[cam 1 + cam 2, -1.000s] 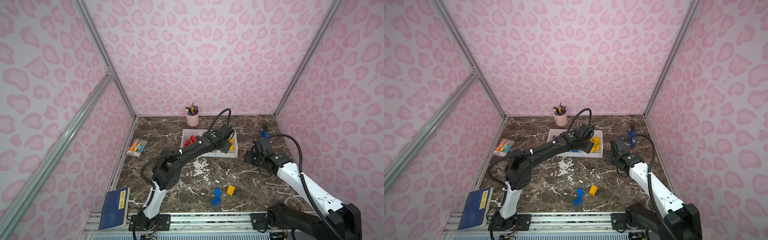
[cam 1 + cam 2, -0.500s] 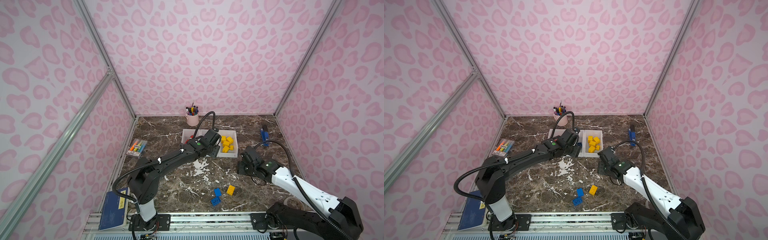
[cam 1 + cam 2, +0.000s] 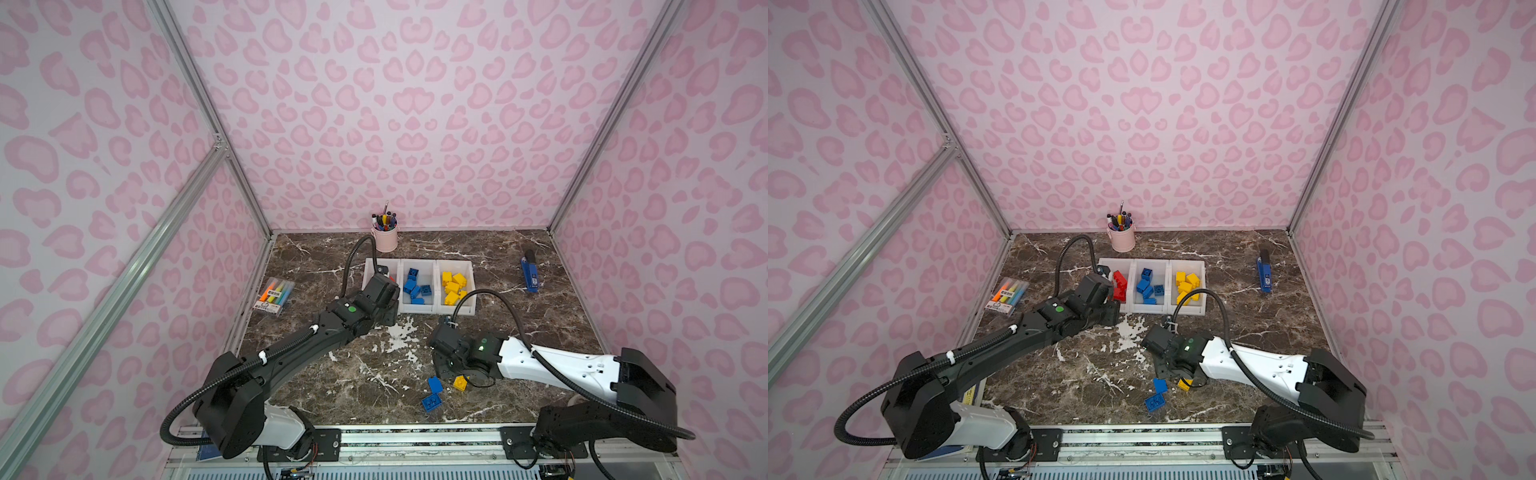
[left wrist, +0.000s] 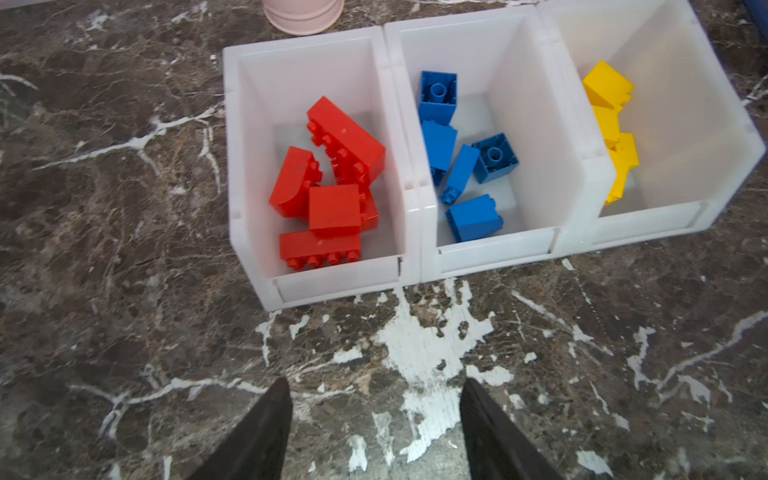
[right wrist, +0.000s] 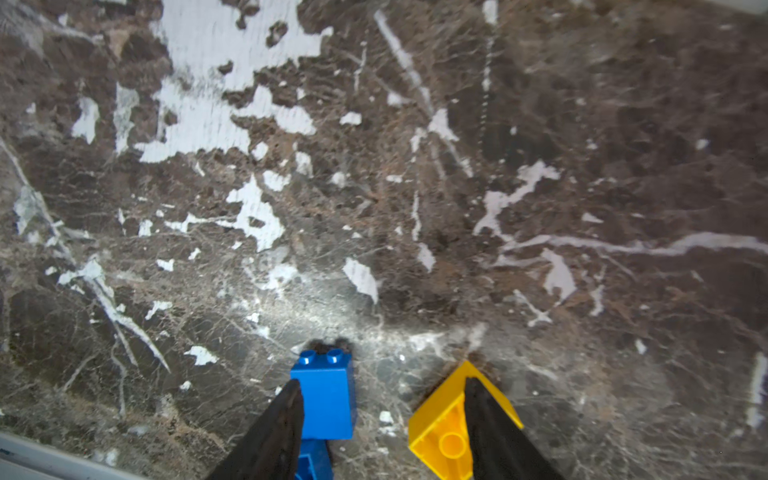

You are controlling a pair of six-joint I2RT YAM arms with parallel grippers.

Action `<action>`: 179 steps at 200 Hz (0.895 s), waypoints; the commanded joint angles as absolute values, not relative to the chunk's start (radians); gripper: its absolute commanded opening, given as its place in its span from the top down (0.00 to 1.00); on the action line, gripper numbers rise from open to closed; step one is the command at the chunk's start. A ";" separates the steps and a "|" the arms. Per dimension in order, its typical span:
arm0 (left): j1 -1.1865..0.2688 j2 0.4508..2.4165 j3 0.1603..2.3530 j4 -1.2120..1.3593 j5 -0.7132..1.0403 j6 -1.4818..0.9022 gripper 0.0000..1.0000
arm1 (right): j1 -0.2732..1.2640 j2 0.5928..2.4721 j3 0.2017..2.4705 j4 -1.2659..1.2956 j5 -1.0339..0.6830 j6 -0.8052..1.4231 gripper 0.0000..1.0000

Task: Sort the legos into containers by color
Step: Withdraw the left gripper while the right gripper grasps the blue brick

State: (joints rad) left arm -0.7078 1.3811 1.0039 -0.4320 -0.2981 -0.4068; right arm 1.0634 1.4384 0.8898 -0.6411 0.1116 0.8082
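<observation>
While the left gripper [image 4: 376,415] hangs over the marble table [image 4: 124,332] just in front of the bins [image 4: 409,208], its jaws stand about half open with nothing between them. Three white bins sit joined in a row near the back of the table. Both top views show red bricks [image 3: 1119,284] in the left bin, blue bricks [image 3: 1148,286] in the middle one and yellow bricks [image 3: 1187,284] in the right one.

Near the front of the table, well apart from the bins, the right gripper [image 5: 382,419] is low over three loose bricks. Its jaws are parted about halfway and grip nothing. A blue brick [image 5: 328,399] lies on its side just inside one finger [image 5: 274,432]. A yellow brick [image 5: 440,432] lies tilted with its hollow underside showing, partly hidden by the other finger; whether either finger touches a brick, I cannot tell. A second blue brick [image 3: 432,402] lies just beside the first, closer to the front rail.
</observation>
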 commanded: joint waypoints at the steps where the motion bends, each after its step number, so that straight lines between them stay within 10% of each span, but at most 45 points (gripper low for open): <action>1: -0.697 1.336 0.968 -0.423 -0.324 -0.442 0.33 | 1.100 1.496 0.908 -0.625 0.102 0.825 0.40; 179: -0.693 1.255 0.848 -0.446 -0.321 -0.506 0.33 | 1.125 1.613 0.891 -0.593 0.069 0.831 0.68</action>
State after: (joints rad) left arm -0.6937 1.2564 0.8528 -0.4412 -0.3138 -0.4999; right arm 1.1275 1.6192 0.8791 -0.5701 0.0456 0.8303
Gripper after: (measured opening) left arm 0.671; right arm 0.330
